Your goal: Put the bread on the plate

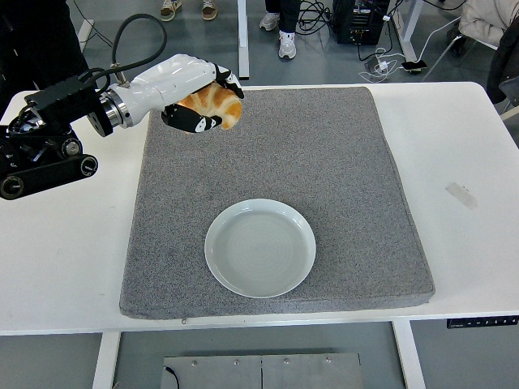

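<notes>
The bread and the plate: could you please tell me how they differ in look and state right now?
The bread is golden-brown and lumpy; the plate is pale, smooth and round. The bread is gripped in the left robot hand above the far left of the grey mat, while the plate lies flat and empty on the mat's near part. The bread is clearly smaller than the plate.

A lab or workshop: floor cables [381,61] (tangled), equipment box [359,20], white table [454,146].

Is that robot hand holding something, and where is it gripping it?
Yes: the left hand holds the bread, fingers wrapped around its left side.
</notes>
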